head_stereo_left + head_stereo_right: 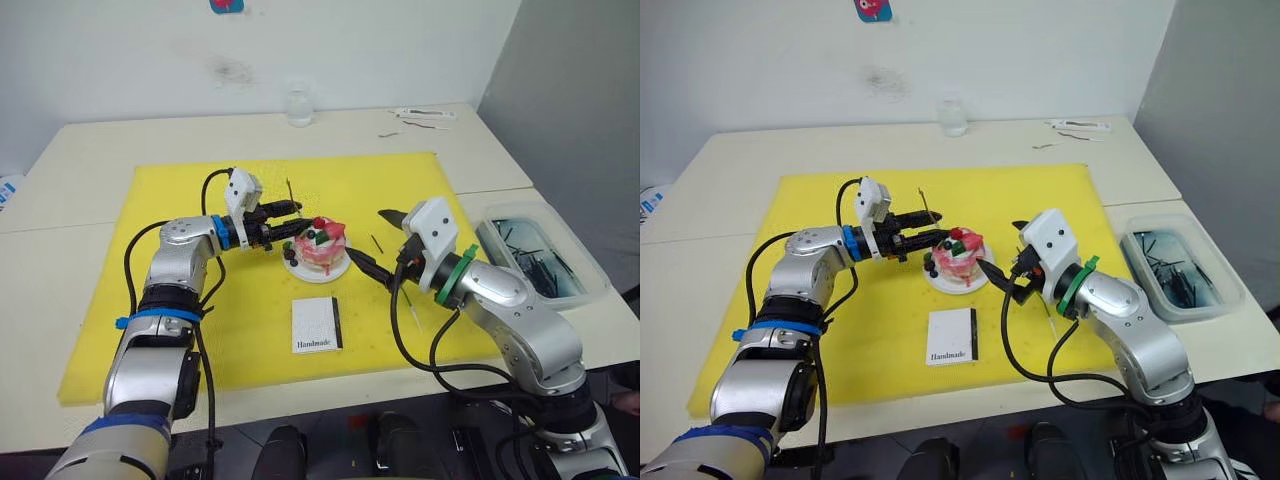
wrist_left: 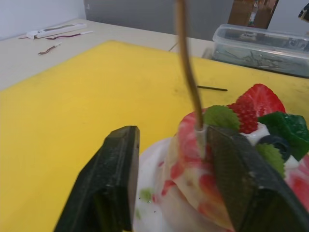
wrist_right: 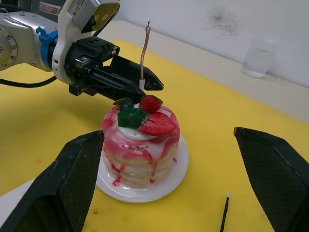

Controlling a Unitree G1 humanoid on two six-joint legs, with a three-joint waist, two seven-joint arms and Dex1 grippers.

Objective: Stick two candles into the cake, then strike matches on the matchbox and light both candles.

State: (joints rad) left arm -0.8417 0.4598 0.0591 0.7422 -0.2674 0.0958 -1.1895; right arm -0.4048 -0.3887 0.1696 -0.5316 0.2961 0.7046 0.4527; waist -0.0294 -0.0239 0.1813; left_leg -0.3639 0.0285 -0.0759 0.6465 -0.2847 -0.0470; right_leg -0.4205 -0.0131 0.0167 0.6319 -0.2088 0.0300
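The pink-and-white cake [image 1: 320, 246] sits on its small white plate [image 1: 340, 272] in the middle of the yellow mat. One thin candle [image 3: 144, 55] stands upright in the cake's top edge, slightly bent. My left gripper [image 1: 302, 217] is open at that edge, and one of its fingers [image 2: 241, 179] sits right beside the candle's base [image 2: 200, 126] without clamping it. My right gripper [image 1: 378, 242] is open wide just right of the cake and holds nothing. The white matchbox [image 1: 317, 325] lies in front of the cake. A dark match [image 3: 224, 215] lies on the mat near the right gripper. A thin pale stick [image 1: 412, 318] lies under my right forearm.
The yellow mat [image 1: 180, 330] covers the table's middle. A clear plastic bin [image 1: 545, 258] with dark sticks stands at the right edge. A small glass [image 1: 299, 105] and a few thin white items [image 1: 425, 116] rest at the back of the table.
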